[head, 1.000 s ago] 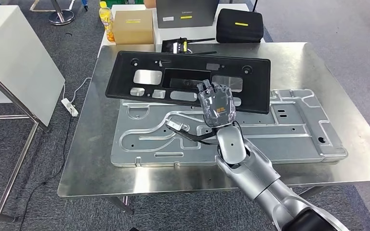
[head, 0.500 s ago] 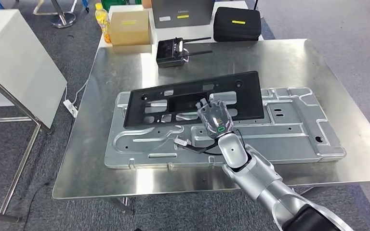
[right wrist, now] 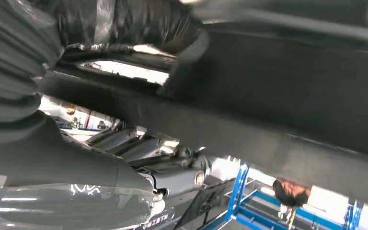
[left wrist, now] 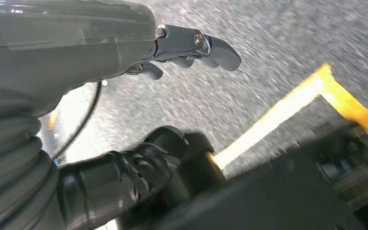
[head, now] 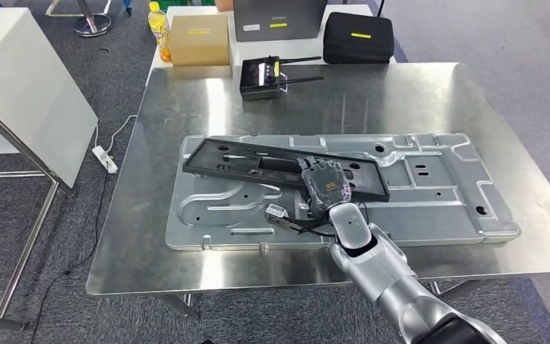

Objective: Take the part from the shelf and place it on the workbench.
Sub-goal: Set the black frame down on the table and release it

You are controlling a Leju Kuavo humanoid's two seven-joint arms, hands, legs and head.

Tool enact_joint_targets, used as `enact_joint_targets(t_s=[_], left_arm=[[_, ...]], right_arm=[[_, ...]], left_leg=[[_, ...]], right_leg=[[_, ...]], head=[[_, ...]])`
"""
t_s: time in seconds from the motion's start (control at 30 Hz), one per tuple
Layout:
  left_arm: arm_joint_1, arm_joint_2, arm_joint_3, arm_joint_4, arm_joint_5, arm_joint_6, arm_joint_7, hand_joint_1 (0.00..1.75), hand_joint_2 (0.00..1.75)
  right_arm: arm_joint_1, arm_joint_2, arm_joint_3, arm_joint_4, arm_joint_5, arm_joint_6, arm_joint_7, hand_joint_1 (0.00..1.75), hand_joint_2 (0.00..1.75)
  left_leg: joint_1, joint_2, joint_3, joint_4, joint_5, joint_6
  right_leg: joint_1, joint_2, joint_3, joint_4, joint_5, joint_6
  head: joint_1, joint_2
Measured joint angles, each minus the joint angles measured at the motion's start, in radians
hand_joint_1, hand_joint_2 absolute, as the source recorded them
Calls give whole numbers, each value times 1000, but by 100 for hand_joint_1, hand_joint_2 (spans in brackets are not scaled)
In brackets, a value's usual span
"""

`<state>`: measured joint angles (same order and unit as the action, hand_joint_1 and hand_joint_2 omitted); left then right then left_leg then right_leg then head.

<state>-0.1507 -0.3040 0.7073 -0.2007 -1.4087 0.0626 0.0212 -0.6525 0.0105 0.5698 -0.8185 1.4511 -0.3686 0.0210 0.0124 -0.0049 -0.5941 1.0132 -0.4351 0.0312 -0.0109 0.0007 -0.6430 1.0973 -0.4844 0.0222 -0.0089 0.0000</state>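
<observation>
The part is a long black plastic panel (head: 258,161) with several cutouts. It is held in the air above the silver stamped plate (head: 430,193) on the steel workbench (head: 401,93). My right hand (head: 324,185) grips the panel's near edge right of its middle, fingers over the top. In the right wrist view the black panel (right wrist: 292,96) is very close, with my right hand (right wrist: 76,172) wrapped around its edge. In the left wrist view my left hand (left wrist: 124,43) hangs over grey carpet, its fingers (left wrist: 211,48) apart from the thumb and holding nothing.
At the workbench's far edge sits a black device with antennas (head: 261,75). Behind it are a cardboard box (head: 200,39), a yellow bottle (head: 159,29), a dark box (head: 279,18) and a black case (head: 358,37). A white table (head: 21,93) stands left, a power strip (head: 104,159) on the floor.
My right hand has lowered the black panel from a raised, tilted pose but still holds it tilted above the silver plate. The hand has come down and closer with it.
</observation>
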Motion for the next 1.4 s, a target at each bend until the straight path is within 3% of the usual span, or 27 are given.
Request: enact_joint_targets(t_s=[0.03,0.1,0.13,0.17,0.27,0.33,0.47,0.53,0.6,0.63,0.67,0.7,0.8,0.83,0.93,1.0,1.1,1.13,1.17,1.2,1.3,1.33,1.4], left_arm=[[0,0,-3,0,0,2,1,0,175],[1,0,-9,0,1,3,-1,0,87],[2,0,-10,0,4,3,-3,0,44],[3,0,-10,0,7,4,-6,0,0],[4,-1,-11,0,18,14,-9,0,0],[4,-1,-11,0,25,17,-9,0,0],[5,-1,-11,0,35,19,-8,0,0],[5,-1,-11,0,39,22,-5,0,0],[7,-1,-10,0,43,23,-1,0,0],[8,-1,-10,0,43,23,0,0,0],[9,0,-10,0,44,23,0,0,0],[10,0,-10,0,44,24,0,0,0],[8,0,-10,0,47,25,0,0,0],[7,0,-10,0,48,25,0,0,0],[9,0,-10,0,51,25,0,0,0],[9,-1,-10,0,51,24,0,0,0],[7,-1,-9,0,53,19,2,0,0],[7,-1,-9,0,54,18,3,0,0],[7,0,-9,0,54,15,6,0,0],[7,0,-9,0,55,13,8,0,0],[6,0,-9,0,61,4,14,0,0],[6,0,-9,0,63,3,15,0,0],[5,0,-8,0,64,3,15,0,0]], right_arm=[[1,0,-5,1,-1,2,-2,0,0],[8,1,-12,4,-3,6,-5,0,0],[12,1,-15,6,-5,8,-7,0,0],[15,1,-18,7,-8,9,-9,0,0],[17,2,-34,7,-31,18,-17,0,0],[18,5,-46,6,-52,33,-25,0,0],[22,13,-60,5,-75,52,-35,0,0],[22,17,-63,5,-81,58,-38,0,0],[25,18,-65,5,-85,61,-39,0,0],[27,19,-65,5,-86,61,-39,0,0],[28,19,-65,5,-88,61,-39,0,0],[29,19,-66,5,-88,61,-39,0,0],[29,19,-70,5,-89,61,-39,0,0],[29,19,-72,5,-90,61,-39,0,0],[29,19,-75,5,-93,62,-39,0,0],[29,19,-77,5,-93,62,-39,0,0],[31,19,-80,5,-93,64,-39,0,0],[32,19,-80,6,-93,65,-39,0,0],[33,19,-80,6,-93,66,-39,0,0],[33,19,-80,7,-93,68,-39,0,0],[28,22,-80,7,-93,70,-39,0,0],[26,24,-80,7,-93,71,-39,0,0],[25,26,-80,7,-92,72,-39,0,0]], left_leg=[[0,1,1,-1,1,3],[0,0,0,-1,0,7],[0,-1,0,0,0,7],[0,-2,1,2,-1,6],[-2,-5,1,8,-6,-2],[-6,-5,-1,9,-8,-11],[-5,-3,-5,24,-25,-32],[-2,-2,-44,113,-82,-39],[-2,-1,-101,243,-144,-44],[-2,-1,-116,280,-155,-45],[-2,-1,-113,281,-145,-46],[-2,-1,-90,241,-118,-44],[-3,-1,10,54,-41,-33],[-5,-2,23,25,-33,-29],[-6,-1,18,14,-20,-14],[-3,2,10,6,-4,1],[-3,4,-15,4,17,11],[-4,4,-25,5,24,11],[-4,4,-35,6,30,10],[-4,4,-44,7,37,8],[-5,3,-64,11,55,-4],[-6,3,-66,11,62,-10],[-7,2,-69,8,78,-22]], right_leg=[[-2,0,-27,60,-31,4],[-4,-1,-86,183,-79,11],[-5,-1,-100,210,-80,13],[-6,-1,-95,197,-62,13],[-6,-1,-6,9,27,5],[-1,0,26,-58,41,-4],[-2,2,33,-71,45,-29],[-3,-2,36,-76,50,-40],[-1,-5,34,-74,52,-44],[0,-6,32,-72,52,-44],[0,-6,31,-71,52,-44],[0,-6,30,-69,52,-44],[3,-4,25,-59,52,-38],[4,-4,22,-57,54,-33],[4,-3,15,-56,61,-13],[0,-1,-1,-20,21,-3],[-3,-1,-57,150,-101,8],[-3,-1,-66,194,-121,10],[-4,-1,-58,208,-121,11],[-5,-1,-31,182,-104,11],[-4,1,100,-10,-46,4],[-1,2,122,-50,-40,-1],[5,4,123,-67,-30,-12]], head=[[0,0],[0,0],[0,0],[0,0],[0,0],[0,0],[0,0],[0,0],[0,0],[0,0],[0,0],[0,0],[0,0],[0,0],[0,0],[1,0],[1,0],[1,0],[1,0],[1,0],[1,0],[1,0],[2,0]])
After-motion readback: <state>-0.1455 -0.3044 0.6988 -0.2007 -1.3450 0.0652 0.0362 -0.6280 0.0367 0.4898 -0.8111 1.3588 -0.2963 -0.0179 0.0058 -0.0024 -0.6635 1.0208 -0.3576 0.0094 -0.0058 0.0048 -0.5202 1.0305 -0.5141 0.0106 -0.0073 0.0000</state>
